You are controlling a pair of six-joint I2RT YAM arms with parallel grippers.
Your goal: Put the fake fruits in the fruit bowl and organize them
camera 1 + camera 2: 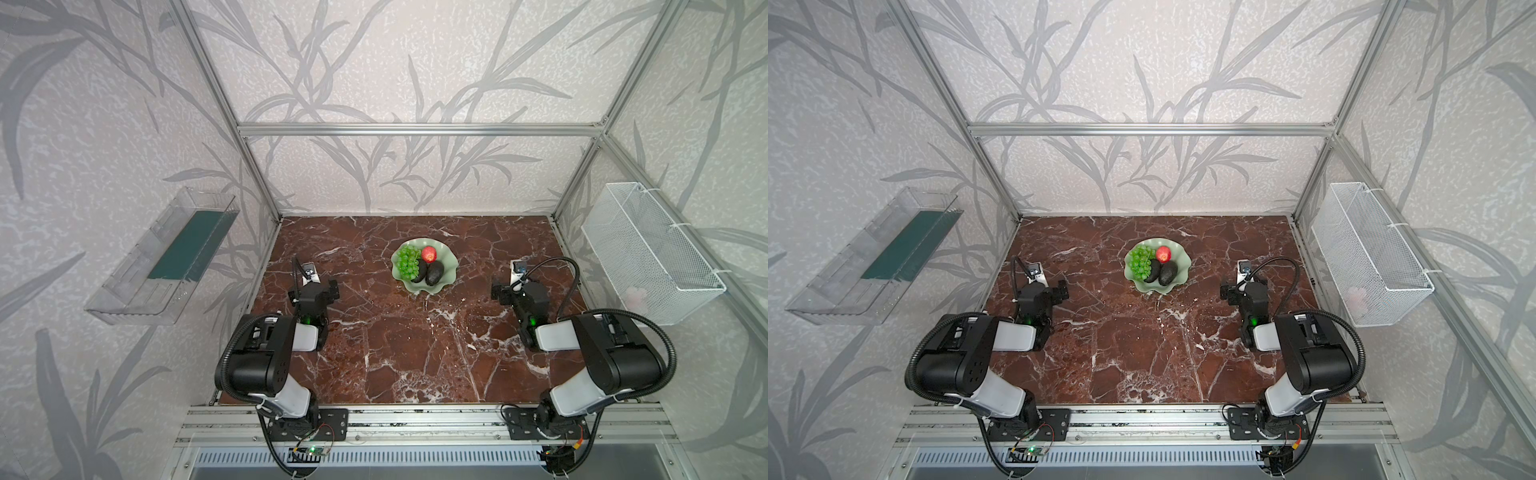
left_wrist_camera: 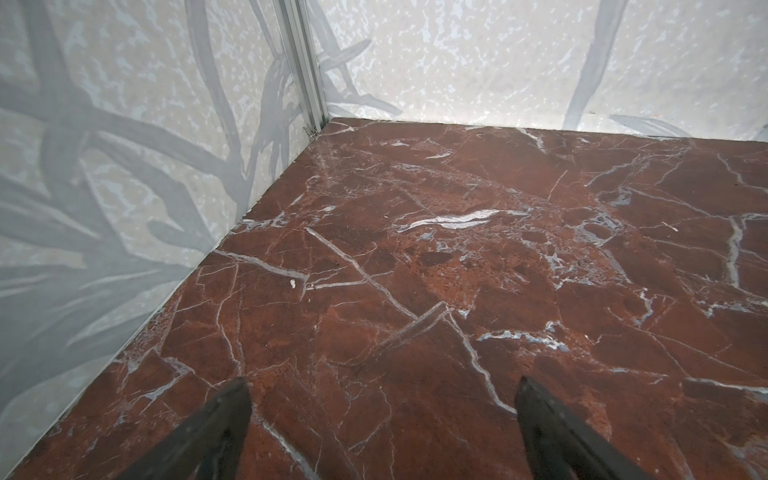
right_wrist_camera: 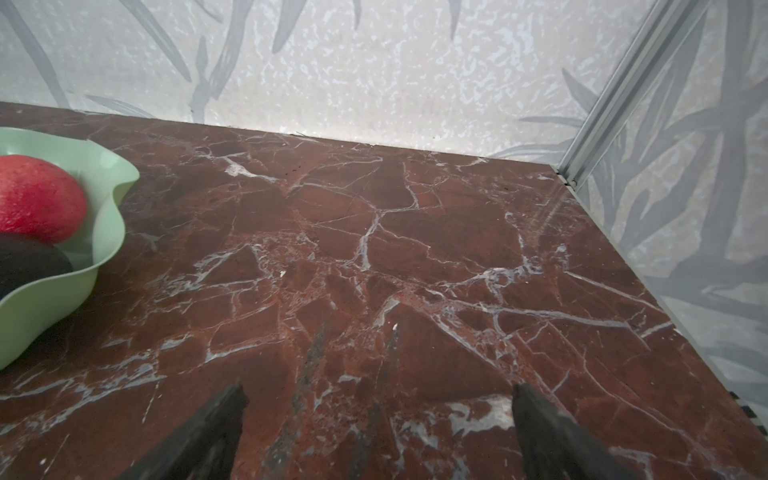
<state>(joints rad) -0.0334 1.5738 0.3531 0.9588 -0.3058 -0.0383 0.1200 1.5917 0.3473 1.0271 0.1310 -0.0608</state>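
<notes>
Left hand (image 2: 382, 386) wide, empty, well left of fruit bowl (image 1: 448, 271) | right hand (image 3: 378, 390) wide, empty, well right of fruit bowl | grapes (image 1: 407, 261), red fruit (image 1: 429, 253), both avocados (image 1: 435, 273) inside fruit bowl | you've no fruit left on desk (image 1: 415, 353) | judged done

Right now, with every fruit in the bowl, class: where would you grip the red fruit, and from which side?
Grip the red fruit across its round middle, coming down from above. The grapes and an avocado crowd its sides, and the rim of the fruit bowl rises behind it, so only its top is free. The open right gripper looks nearer.
</notes>
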